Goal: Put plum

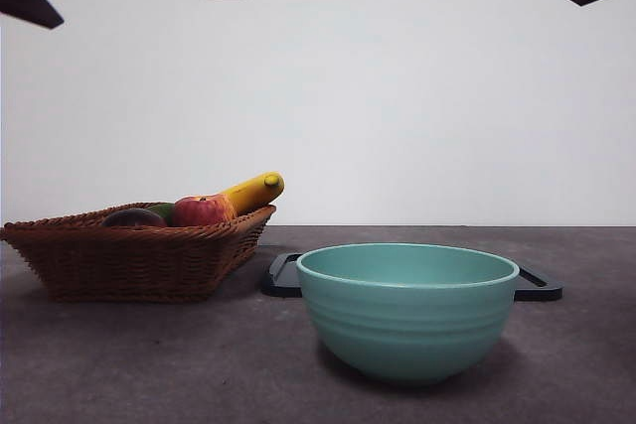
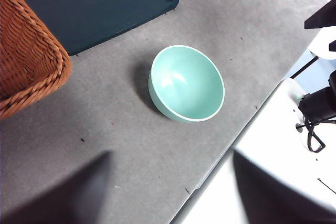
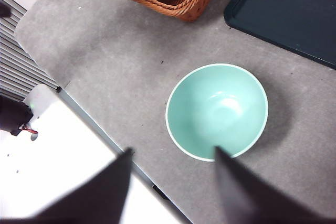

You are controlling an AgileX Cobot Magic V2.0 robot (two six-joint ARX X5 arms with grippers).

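1. Progress: the job looks done, judging by the layout. The plum lies in the basket at the left of the front view, at the far left of the fruit row, only its dark top showing above the rim.
2. Beside it in the basket: a green fruit, an apple and a banana leaning out over the right rim.
3. The bowl stands empty at centre right of the front view, well apart from the basket. Behind it lies a dark tray, also bare as far as it shows.
4. The task names no target. The basket looks the likely one, but that is a judgement only.
5. Left to do: nothing but to close the empty grippers and rest.
6. Left gripper: held high above the table, jaws released and spread wide, holding nothing. Its view takes in the bowl and a corner of the basket.
7. Right gripper: also high, jaws apart and empty, hanging over the near rim of the bowl. A dark red fruit shows in the basket at the top of its view.
8. In the front view both arms appear only as black tips at the top corners; neither is near the fruit.
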